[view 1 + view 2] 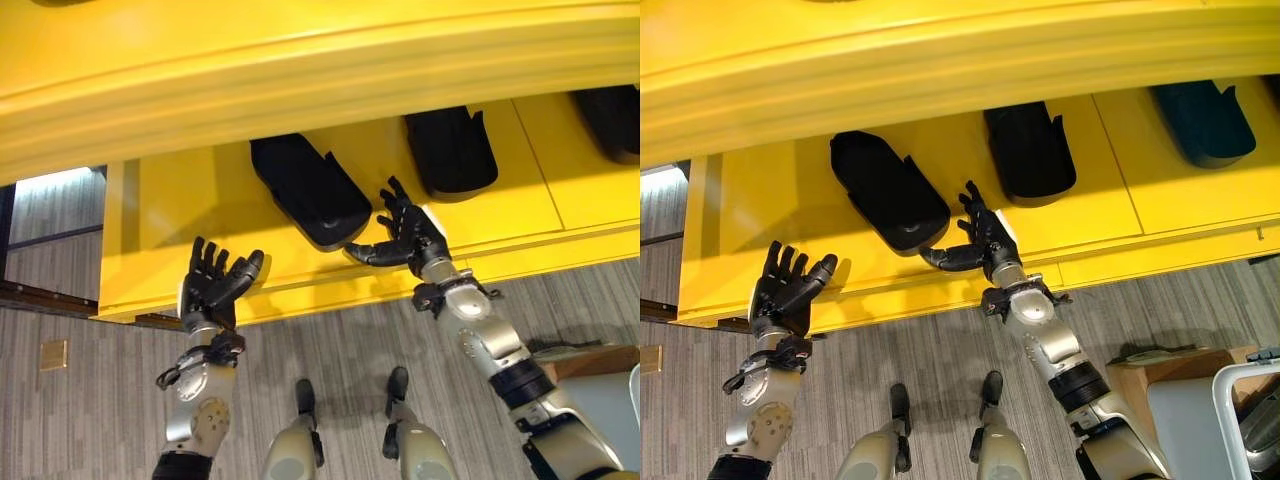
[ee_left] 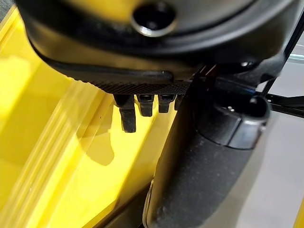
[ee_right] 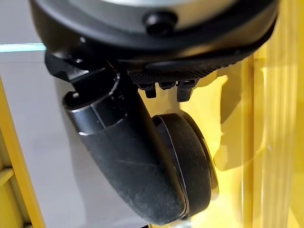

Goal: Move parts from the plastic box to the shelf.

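A yellow shelf (image 1: 190,200) runs across the view with a thick yellow lip above it. Two black moulded parts and a dark teal one lie on it: one (image 1: 310,190) in the middle, a second (image 1: 450,150) to its right and a third (image 1: 1205,120) at the far right. My right hand (image 1: 410,240) is open over the shelf's front edge. Its thumb reaches to the near end of the middle part (image 3: 190,166); none of its fingers curl round the part. At the shelf's front edge to the left, my left hand (image 1: 212,285) is raised and open, holding nothing.
A cardboard box (image 1: 1160,365) and a pale plastic box (image 1: 1215,420) stand on the grey carpet at the lower right. The overhanging yellow lip (image 1: 320,70) hangs close above the shelf. Bare shelf surface (image 1: 750,210) lies left of the middle part.
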Motion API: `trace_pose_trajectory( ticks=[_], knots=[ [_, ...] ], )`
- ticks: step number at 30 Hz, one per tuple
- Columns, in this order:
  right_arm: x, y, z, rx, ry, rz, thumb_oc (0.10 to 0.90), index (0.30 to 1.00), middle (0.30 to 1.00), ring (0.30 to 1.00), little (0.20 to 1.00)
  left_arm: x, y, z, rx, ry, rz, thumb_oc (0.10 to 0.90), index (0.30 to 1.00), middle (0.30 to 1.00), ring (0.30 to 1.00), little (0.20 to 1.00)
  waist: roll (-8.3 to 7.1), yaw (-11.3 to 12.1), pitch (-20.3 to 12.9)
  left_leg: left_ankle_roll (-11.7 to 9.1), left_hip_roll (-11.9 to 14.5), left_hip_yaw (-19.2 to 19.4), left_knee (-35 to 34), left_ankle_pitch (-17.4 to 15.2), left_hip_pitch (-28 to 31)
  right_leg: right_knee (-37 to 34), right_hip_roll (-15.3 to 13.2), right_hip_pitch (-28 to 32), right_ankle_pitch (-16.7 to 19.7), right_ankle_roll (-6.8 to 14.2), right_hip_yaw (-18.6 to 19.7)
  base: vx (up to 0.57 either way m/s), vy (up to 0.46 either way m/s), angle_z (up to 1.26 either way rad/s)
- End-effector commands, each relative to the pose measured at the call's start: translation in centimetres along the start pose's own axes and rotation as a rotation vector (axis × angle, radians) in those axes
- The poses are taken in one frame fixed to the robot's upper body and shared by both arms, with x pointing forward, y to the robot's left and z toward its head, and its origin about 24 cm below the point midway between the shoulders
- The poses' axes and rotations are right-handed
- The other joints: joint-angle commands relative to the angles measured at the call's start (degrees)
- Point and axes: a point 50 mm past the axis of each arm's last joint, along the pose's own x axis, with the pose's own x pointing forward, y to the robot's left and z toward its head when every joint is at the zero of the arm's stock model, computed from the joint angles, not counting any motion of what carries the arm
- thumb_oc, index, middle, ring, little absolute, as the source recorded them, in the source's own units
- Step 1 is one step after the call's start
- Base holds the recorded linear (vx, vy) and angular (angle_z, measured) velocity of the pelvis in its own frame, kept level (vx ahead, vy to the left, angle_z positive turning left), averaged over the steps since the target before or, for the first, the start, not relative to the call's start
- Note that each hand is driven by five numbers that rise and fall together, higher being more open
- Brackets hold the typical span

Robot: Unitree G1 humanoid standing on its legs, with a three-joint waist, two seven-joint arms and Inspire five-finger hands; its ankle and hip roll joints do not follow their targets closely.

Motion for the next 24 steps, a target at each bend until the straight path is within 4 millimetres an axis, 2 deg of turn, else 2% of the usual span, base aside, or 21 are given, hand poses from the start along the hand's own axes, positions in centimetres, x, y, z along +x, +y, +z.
trace_pose_trajectory(
  ticks=[1,14,24],
  knots=[
    [1.6,2.8,3.7,0.022,-0.166,0.091,0.9,1.0,1.0,1.0,1.0,-0.5,-0.7,2.8,0.038,-0.102,-0.105,0.9,1.0,1.0,1.0,1.0,-3.96,1.89,-2.7,0.44,0.14,-2.27,3.65,-1.18,-2.23,8.11,-10.16,-1.96,-2.04,6.84,1.28,0.0,0.0,0.0],
    [0.7,5.4,1.5,0.107,-0.091,0.195,0.9,1.0,1.0,1.0,1.0,-0.1,-0.7,2.5,0.015,-0.103,-0.066,0.9,1.0,1.0,1.0,1.0,-4.66,2.15,-2.44,0.7,-0.18,-2.93,4.1,-1.67,-2.95,7.87,-10.12,-1.69,-2.38,6.71,0.78,0.01,0.006,0.03],
    [0.3,5.8,1.2,0.126,-0.083,0.221,0.9,1.0,1.0,1.0,1.0,0.0,-0.8,2.5,0.007,-0.106,-0.057,0.9,1.0,1.0,1.0,1.0,-5.17,2.1,-2.39,0.73,-0.06,-2.79,4.29,-1.83,-2.67,7.93,-9.99,-1.52,-2.46,6.67,1.0,0.0,0.002,0.01]
  ],
)
